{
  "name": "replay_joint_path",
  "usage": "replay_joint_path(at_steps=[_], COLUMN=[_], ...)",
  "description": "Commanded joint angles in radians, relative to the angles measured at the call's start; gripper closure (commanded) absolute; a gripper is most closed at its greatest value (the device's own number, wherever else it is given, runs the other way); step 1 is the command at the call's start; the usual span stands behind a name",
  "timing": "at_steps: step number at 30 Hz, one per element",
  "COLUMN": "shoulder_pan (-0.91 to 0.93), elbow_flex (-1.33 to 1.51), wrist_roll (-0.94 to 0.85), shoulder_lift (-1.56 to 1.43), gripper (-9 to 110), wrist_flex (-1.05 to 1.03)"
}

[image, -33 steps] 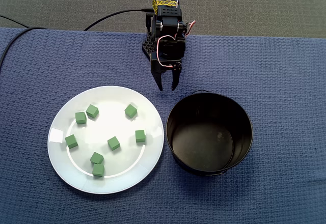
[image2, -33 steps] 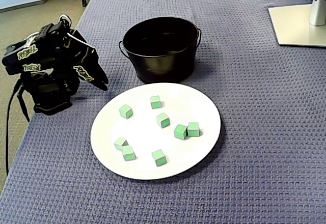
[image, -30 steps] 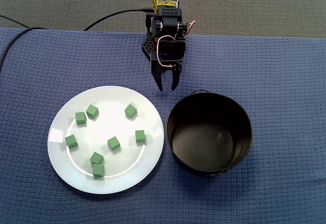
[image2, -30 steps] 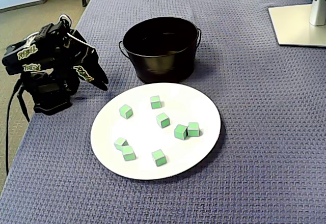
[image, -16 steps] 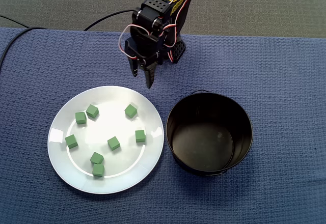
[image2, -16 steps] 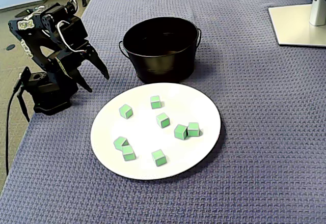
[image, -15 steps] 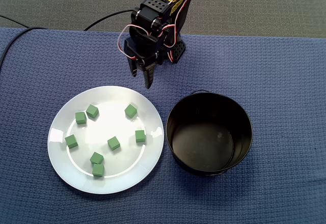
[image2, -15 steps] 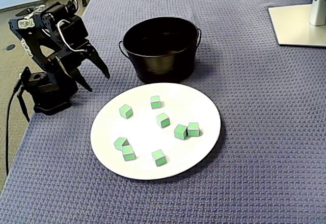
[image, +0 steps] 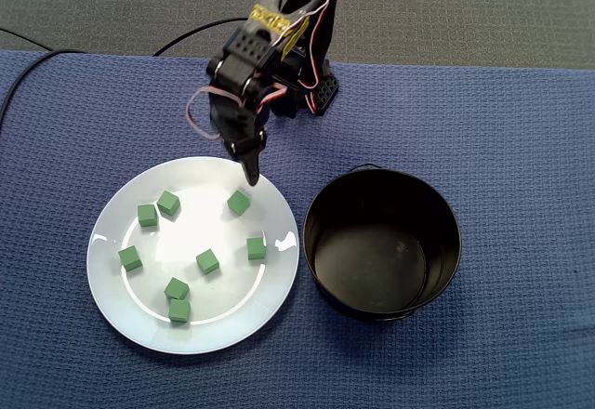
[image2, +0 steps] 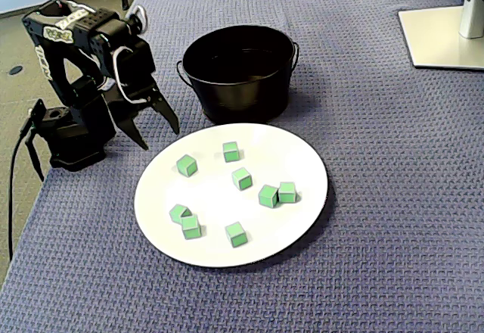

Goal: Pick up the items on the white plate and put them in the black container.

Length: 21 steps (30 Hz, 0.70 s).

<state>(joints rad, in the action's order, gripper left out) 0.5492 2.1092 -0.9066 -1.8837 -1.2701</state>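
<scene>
Several small green cubes lie scattered on a round white plate [image: 104, 283] [image2: 302, 168]. One cube [image: 239, 203] [image2: 186, 166] lies closest to the arm. A black container [image: 313, 212] [image2: 242, 100] stands empty beside the plate. My gripper [image: 249, 173] [image2: 159, 137] hangs open over the plate's rim on the arm's side, just short of that nearest cube. It holds nothing. In the overhead-like fixed view its fingers line up edge-on.
Everything sits on a blue woven cloth. The arm's base [image2: 69, 142] stands at the cloth's edge, with a black cable [image: 191, 34] running off behind it. A white monitor stand [image2: 442, 36] occupies the far corner past the container.
The arm has swung from near the container toward the plate and risen. Its gripper now reaches the plate's rim. The cubes and the container have not moved.
</scene>
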Motion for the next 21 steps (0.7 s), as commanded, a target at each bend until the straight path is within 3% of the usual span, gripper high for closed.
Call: replay_joint_path(at_steps=[1, 21], shoulder_pan=[-0.028, -0.015], elbow_flex=[-0.052, -0.08], wrist_roll=[-0.017, -0.175], shoulder_lift=[0.089, 0.265], gripper=[81, 79], wrist_flex=[0.066, 0.293])
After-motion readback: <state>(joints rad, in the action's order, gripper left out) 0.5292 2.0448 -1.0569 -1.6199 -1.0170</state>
